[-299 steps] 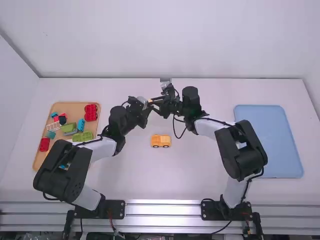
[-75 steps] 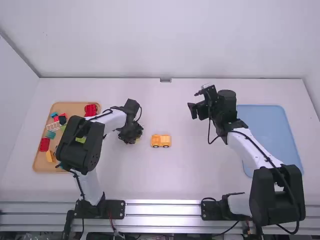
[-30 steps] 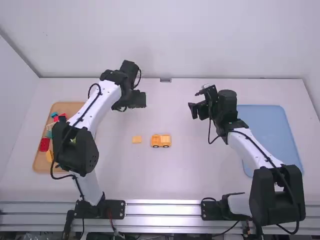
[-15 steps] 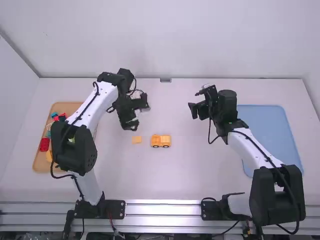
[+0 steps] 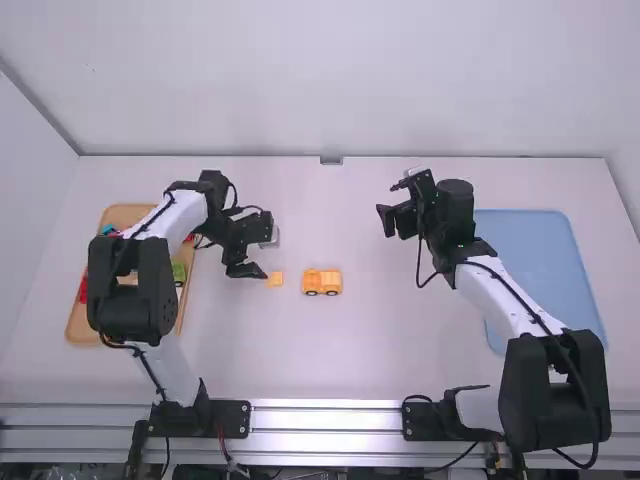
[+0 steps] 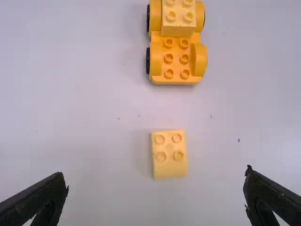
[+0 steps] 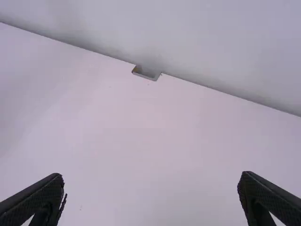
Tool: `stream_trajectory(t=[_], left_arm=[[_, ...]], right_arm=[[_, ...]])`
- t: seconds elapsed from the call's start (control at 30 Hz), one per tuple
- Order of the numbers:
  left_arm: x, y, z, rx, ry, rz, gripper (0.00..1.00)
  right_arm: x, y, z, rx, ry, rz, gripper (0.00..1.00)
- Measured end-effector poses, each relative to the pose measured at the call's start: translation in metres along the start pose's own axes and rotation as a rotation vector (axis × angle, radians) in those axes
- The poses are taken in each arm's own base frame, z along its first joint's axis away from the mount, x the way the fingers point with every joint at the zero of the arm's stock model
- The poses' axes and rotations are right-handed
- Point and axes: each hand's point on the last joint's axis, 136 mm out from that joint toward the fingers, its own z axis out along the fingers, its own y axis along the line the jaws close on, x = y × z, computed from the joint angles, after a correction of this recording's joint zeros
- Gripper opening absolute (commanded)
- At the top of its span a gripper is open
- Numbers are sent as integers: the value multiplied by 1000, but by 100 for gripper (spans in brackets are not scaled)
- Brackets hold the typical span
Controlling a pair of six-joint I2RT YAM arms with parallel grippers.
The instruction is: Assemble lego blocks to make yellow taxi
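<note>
Left gripper [image 5: 256, 260]'s jaws are standing wide open, holding nothing, above the small yellow curved plastic block [image 6: 169, 153]. The block is lying just beside the yellow plastic car base [image 5: 322, 282], near mid-table. White tabletop [image 5: 370, 340] is separating the car from the pale blue tray [image 5: 535, 280]. Right gripper [image 5: 388, 212] is hanging wide open, empty. The left arm is partly hiding the tan tray [image 5: 126, 214]; the left wrist view is cutting off the car's end.
</note>
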Motion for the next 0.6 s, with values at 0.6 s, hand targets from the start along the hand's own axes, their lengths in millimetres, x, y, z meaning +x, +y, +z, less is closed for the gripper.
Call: stream_trajectory(t=[0.6], left_arm=[[25, -8, 55, -136, -196, -95, 99]], right_arm=[[5, 106, -53, -733, -212, -382, 99]])
